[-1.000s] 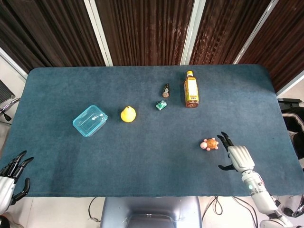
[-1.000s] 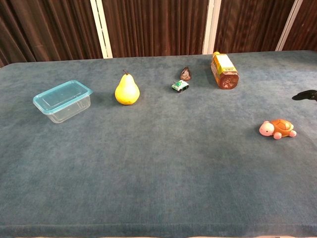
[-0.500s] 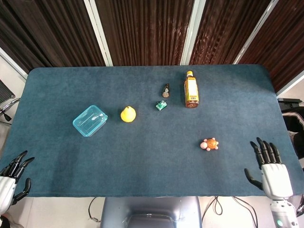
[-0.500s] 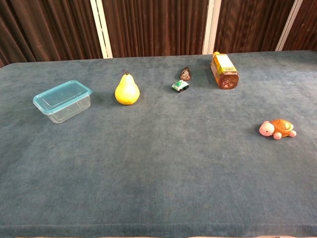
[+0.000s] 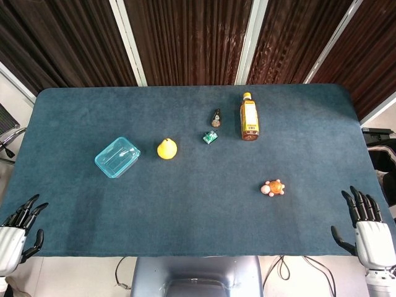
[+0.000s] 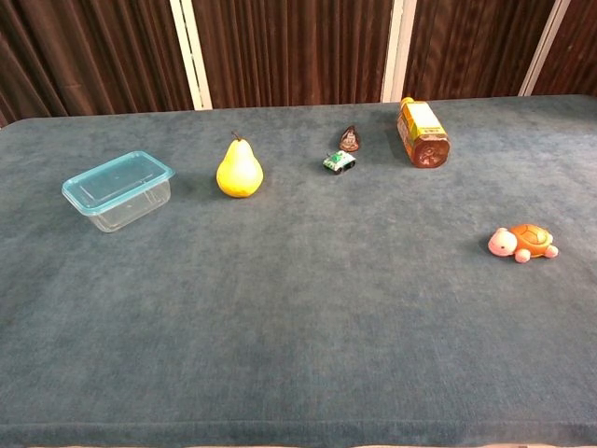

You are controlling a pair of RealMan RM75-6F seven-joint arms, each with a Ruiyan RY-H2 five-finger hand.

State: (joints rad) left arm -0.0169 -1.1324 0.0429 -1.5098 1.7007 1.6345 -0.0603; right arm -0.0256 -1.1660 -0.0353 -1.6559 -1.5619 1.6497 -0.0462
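We see a blue-carpeted table (image 5: pixel 185 204) from above and from chest height. Our right hand (image 5: pixel 373 230) sits at the near right corner, holding nothing, its fingers apart and pointing away from us. Our left hand (image 5: pixel 15 230) sits off the near left corner, also holding nothing with fingers spread. Neither hand shows in the chest view.

The thing nearest the right hand is a small toy turtle (image 5: pixel 273 187), orange shell on a pink body, lying on the table well apart from the hand, toward the middle. In the chest view the toy turtle (image 6: pixel 522 242) rests flat with its head pointing left. We judge it light, rigid and smooth, likely plastic or rubber, so it may slip or skid on a careless pinch. The best hold looks to be across the domed shell, thumb on one side and fingers on the other.

Farther back lie an amber bottle (image 5: pixel 249 119) on its side, a tiny green toy car (image 5: pixel 210 137), a small dark cone-shaped object (image 5: pixel 216 117), a yellow pear (image 5: pixel 166 148) and a clear teal-rimmed container (image 5: pixel 117 156).
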